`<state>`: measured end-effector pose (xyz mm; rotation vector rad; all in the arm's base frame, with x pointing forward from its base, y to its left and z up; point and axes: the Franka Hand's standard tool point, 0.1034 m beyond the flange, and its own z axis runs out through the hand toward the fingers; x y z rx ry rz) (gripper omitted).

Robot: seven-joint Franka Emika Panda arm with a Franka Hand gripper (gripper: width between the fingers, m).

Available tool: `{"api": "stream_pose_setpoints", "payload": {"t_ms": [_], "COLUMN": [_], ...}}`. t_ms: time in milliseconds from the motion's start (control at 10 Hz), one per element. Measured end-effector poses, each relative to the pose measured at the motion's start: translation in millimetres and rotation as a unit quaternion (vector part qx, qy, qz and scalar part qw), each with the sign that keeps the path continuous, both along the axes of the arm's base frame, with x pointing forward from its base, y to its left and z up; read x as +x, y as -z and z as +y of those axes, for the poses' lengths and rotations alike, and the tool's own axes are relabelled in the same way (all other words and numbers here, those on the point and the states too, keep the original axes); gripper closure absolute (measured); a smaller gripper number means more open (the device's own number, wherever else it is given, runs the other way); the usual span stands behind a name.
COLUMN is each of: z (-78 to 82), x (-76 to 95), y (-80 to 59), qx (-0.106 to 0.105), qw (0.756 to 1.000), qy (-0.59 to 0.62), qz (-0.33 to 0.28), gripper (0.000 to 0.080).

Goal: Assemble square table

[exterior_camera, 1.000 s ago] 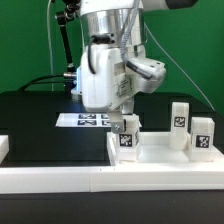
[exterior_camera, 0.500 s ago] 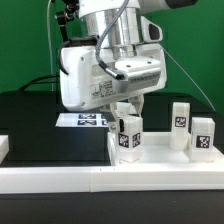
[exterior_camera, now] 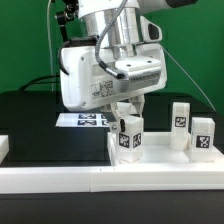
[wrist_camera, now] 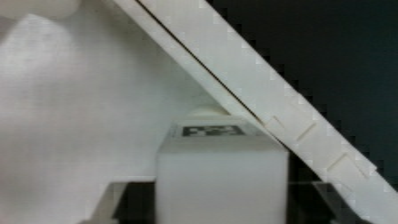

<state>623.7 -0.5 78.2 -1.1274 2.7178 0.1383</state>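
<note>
One leg [exterior_camera: 128, 136] is held clamped by the gripper [exterior_camera: 127, 118] on the tabletop [exterior_camera: 160, 155]; other legs [exterior_camera: 180, 116] stand upright in the tabletop.

Obstacles, exterior view: three upright legs on the square table top [exterior_camera: 160, 152]. One leg [exterior_camera: 128, 136] stands directly beneath the gripper [exterior_camera: 127, 112]; two legs [exterior_camera: 180, 124] [exterior_camera: 203, 137] stand close together toward that view's right. A bare stretch of top lies between these. Marker board [exterior_camera: 85, 121] lies flat behind. Desk [exterior_camera: 35, 125] toward that view's left stands open. Front rail [exterior_camera: 60, 178] borders the near edge.
</note>
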Motion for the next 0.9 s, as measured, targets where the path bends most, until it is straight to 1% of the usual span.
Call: {"api": "stream_pose_setpoints", "payload": {"t_ms": [100, 200, 300, 400, 500, 600, 800, 900], "z": [0.9, 2.0, 4.5, 8.8, 9.1, 7.8, 7.3, 6.9], "x": [-0.1, 1.9, 3.7, 3.7, 4.4, 4.1, 3.8, 3.7], "y": [-0.9, -3.9, -5.2, -4.6, -4.3, -3.6, -2.9, -2.7], "qx": [-0.001, 0.003, -0.005, -0.011, -0.018, -0.026, -0.033, -0.038], "qw": [0.999, 0.999, 0.994, 0.988, 0.986, 0.977, 0.965, 0.955], "qy": [-0.038, -0.053, -0.108, -0.154, -0.165, -0.211, -0.257, -0.290], "qz": [0.000, 0.001, -0.009, -0.019, -0.028, -0.035, -0.042, -0.047], "gripper": [0.0324, 0.0211, 0.0211, 0.0162, 0.0153, 0.0153, 0.0150, 0.0150]}}
